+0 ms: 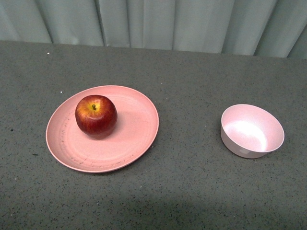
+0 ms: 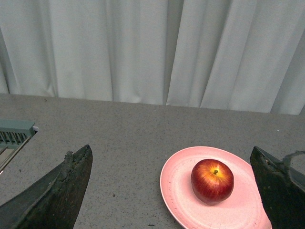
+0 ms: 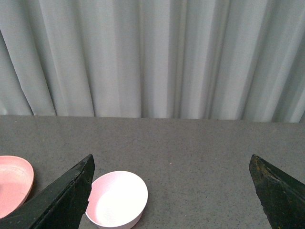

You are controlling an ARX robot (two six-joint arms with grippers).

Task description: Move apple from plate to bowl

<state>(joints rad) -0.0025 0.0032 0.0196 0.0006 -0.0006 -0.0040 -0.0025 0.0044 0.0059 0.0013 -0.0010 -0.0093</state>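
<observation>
The dark-red apple (image 1: 96, 115) with a yellow-orange patch round its stem sits on the wide salmon-pink plate (image 1: 132, 139) at the left of the grey table. The small pale-pink bowl (image 1: 251, 130) stands empty at the right. Neither arm shows in the front view. In the left wrist view the apple (image 2: 212, 181) lies on the plate (image 2: 178, 191), ahead of my open left gripper (image 2: 171, 191), whose dark fingers (image 2: 62, 191) stand wide apart. In the right wrist view my open right gripper (image 3: 171, 191) hangs back from the bowl (image 3: 116, 199); the plate's edge (image 3: 12, 183) shows beside it.
A pale grey-green curtain (image 1: 158, 21) hangs along the table's far edge. A grey-green vented object (image 2: 14, 133) sits at the edge of the left wrist view. Speckled grey tabletop (image 1: 192, 96) lies between plate and bowl.
</observation>
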